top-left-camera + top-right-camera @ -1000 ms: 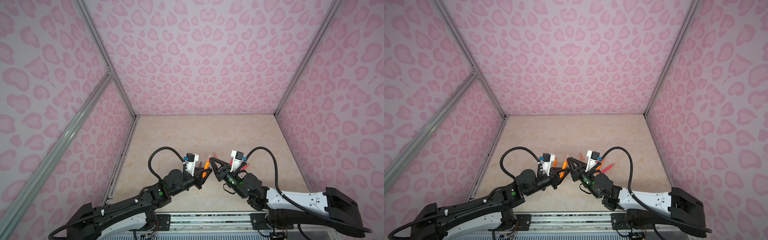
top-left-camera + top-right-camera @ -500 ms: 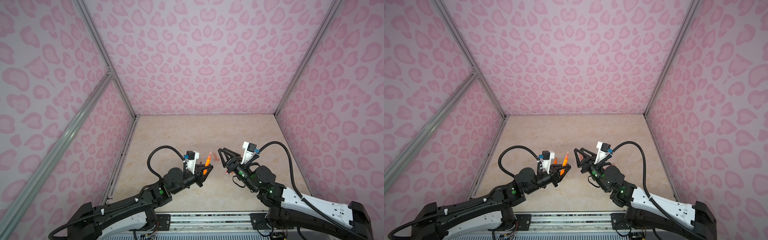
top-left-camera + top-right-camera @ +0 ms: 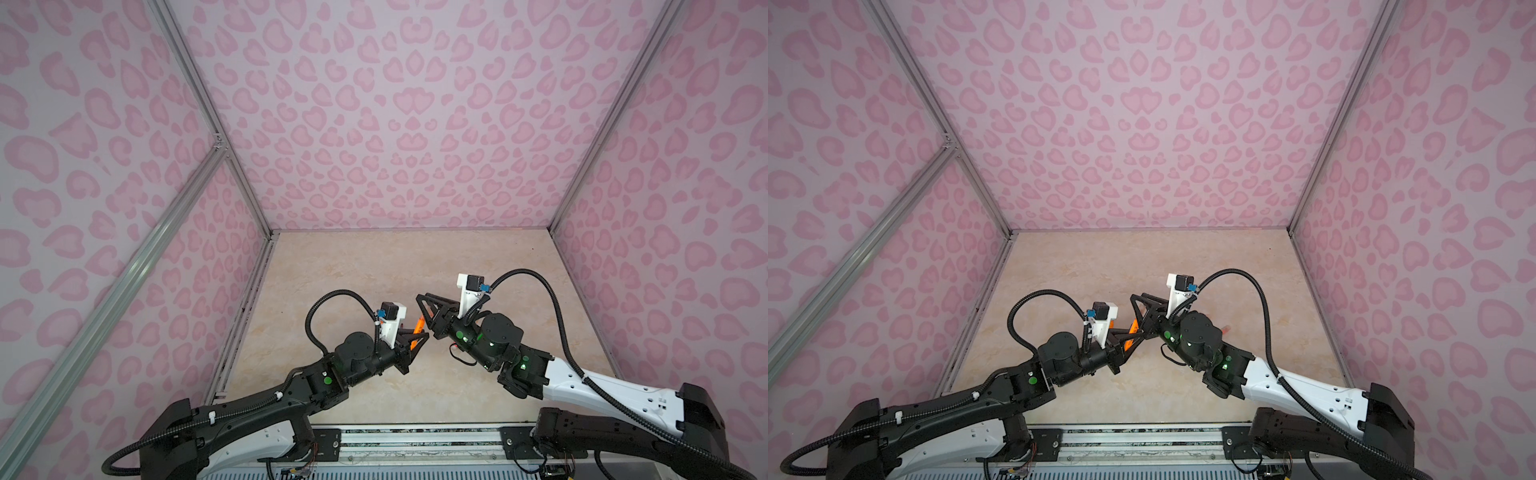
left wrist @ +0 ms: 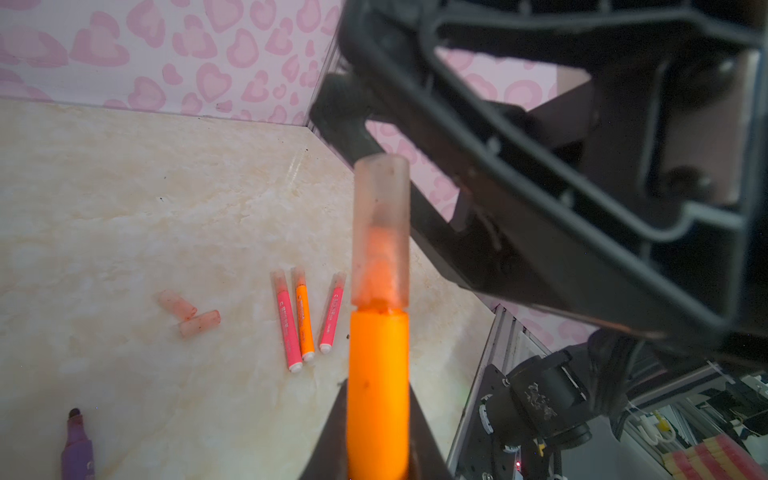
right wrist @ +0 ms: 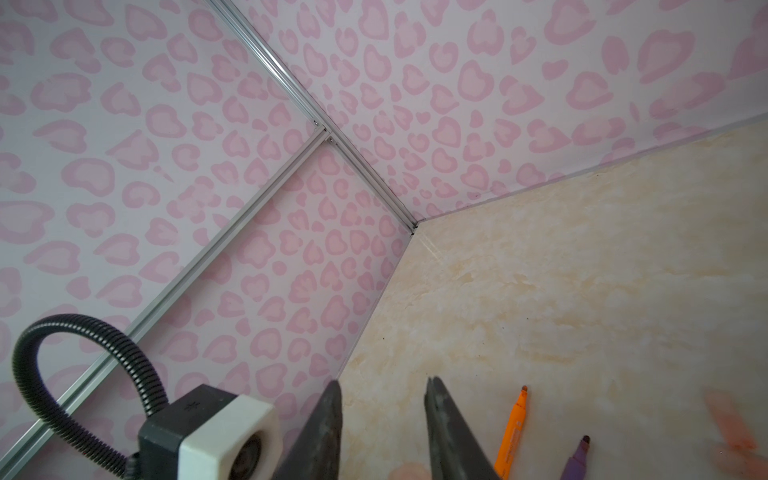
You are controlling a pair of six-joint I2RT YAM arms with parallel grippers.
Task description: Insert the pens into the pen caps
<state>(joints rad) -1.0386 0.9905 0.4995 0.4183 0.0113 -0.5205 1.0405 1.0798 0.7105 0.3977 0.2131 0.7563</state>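
Right pincer [image 5: 382,384] back beside capped orange pen [image 4: 376,353], jaws apart; left pincer [image 4: 377,399] clamped on orange pen.

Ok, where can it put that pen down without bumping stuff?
The far stretch of table, up to the back wall, is bare. Crowded mid-table: three capped pens, two loose caps, a purple pen.

So the whole cell is lined with pale walls [image 3: 395,124] printed all over in pink heart-ish blotches, as seen in both top views. The corners are edged with silver aluminium struts [image 3: 195,83], and a slanted bar [image 3: 129,274] is run across the left wall. The floor is done as a beige marble-look tabletop [image 3: 415,257], dotted with a few dark specks [image 3: 533,248]. A red-and-yellow striped stack [image 4: 715,459] can be glimpsed outside the cell.
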